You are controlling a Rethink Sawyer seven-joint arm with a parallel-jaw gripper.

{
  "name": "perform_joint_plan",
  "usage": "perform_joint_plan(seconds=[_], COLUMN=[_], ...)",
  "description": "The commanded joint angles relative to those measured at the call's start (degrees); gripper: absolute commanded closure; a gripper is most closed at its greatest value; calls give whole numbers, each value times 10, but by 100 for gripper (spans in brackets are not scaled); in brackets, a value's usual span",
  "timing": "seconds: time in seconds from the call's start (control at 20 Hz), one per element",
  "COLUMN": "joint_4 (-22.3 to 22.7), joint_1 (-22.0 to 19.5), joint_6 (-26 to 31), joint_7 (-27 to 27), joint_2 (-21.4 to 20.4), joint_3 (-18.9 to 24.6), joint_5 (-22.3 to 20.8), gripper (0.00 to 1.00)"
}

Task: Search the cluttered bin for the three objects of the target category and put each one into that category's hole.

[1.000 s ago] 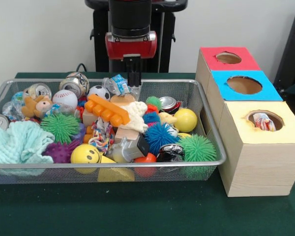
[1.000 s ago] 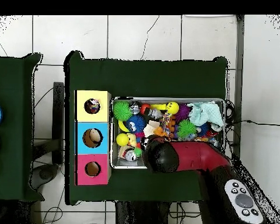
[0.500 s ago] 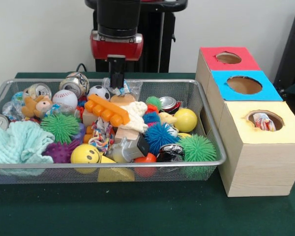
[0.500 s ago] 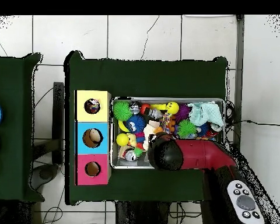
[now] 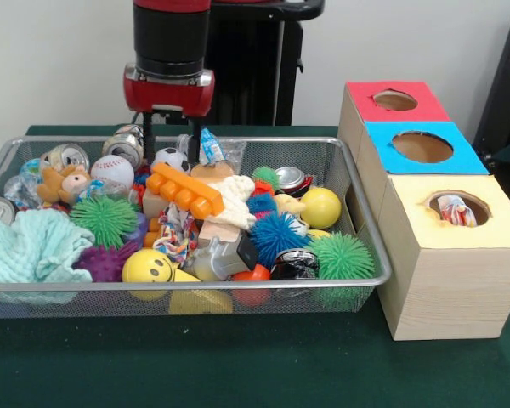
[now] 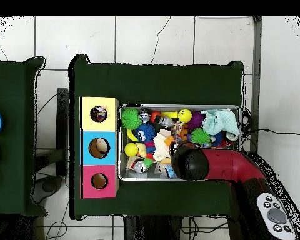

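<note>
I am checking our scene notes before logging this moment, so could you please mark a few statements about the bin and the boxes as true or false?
1. The yellow box stands nearest the camera in the front view. True.
2. The gripper is over the red box. False: it hangs over the far side of the wire bin, near the soccer ball.
3. Something lies in the yellow box's hole. True.
4. The smiley ball lies at the bin's far side. False: it lies by the near rim.
5. The blue box sits between the red and yellow boxes. True.
</note>
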Motion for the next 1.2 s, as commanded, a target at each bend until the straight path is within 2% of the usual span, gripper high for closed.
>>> perform_joint_plan(seconds=[0.05,0.45,0.65,0.8,1.05,1.2], joint_4=[-39,-30,-30,-32,-37,-61], joint_1=[-16,-7,13,26,26,10], joint_6=[3,-25,-68,-77,-76,-54], joint_7=[-3,26,63,80,75,44], joint_2=[35,62,94,115,121,145], joint_3=[17,11,5,5,2,18], joint_5=[-19,-19,-14,2,15,21], gripper=[0,0,0,0,0,0])
